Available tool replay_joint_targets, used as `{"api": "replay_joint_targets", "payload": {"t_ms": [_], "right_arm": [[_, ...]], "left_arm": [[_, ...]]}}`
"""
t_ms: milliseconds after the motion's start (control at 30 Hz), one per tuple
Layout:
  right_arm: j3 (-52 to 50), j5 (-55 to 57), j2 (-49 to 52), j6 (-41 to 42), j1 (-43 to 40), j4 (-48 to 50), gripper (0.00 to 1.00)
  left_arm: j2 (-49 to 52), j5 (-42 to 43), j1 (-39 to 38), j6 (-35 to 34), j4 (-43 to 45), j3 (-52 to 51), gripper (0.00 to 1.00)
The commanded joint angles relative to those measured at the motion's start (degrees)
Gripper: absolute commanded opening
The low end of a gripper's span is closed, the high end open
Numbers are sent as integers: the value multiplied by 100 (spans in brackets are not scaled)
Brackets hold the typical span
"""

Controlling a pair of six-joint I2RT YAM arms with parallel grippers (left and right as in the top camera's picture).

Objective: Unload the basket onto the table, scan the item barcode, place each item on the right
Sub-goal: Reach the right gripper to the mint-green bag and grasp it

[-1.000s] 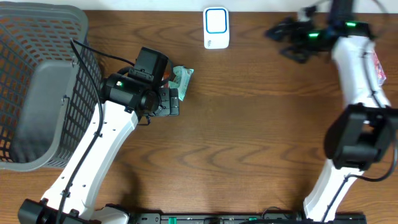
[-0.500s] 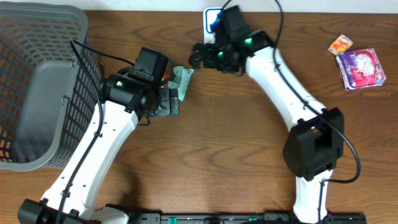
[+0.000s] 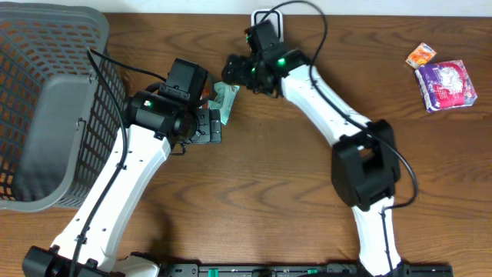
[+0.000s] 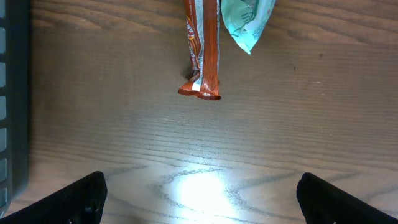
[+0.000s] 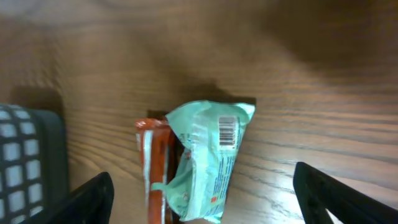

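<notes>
Left gripper: fingers spread wide, grasping nothing; bare table between them.
Right gripper: fingers parted, gripping nothing; hangs over the pouch.
Pouch: mint green, flat on the table, between the right fingers, touching neither; ahead of the left fingers.
Barcode: face up, at the pouch end farthest from the right fingers.
Bar: orange wrapper, against the pouch, on its basket side.

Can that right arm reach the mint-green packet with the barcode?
Probably yes: the right tool hangs open just above the mint-green packet, nothing between them. An orange wrapper lies against its side.
</notes>
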Motion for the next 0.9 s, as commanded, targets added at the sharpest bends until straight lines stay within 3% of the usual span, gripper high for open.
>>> {"api": "replay_joint_targets", "payload": {"t_ms": [0,267,333,367,500,667,867], "right_arm": [[0,-160,326,166,258,162,83],[0,-57,975,501,433,424,66],[0,74,1010,407,433,337,48],[2,120,1005,210,428,319,35],[44,319,721,-101,323,-103,1],[46,1298,129,-614,260,-789,2],[46,3156,-321,-654,258,-1945,1]], "left_arm": [[22,11,28,31,-17,22,98],[22,9,28,31,-17,22,98],[22,11,28,31,-17,22,98],[22,11,28,31,-17,22,98],[22,11,28,31,-17,22,98],[22,11,28,31,-17,22,98],[22,11,28,31,-17,22,98]]}}
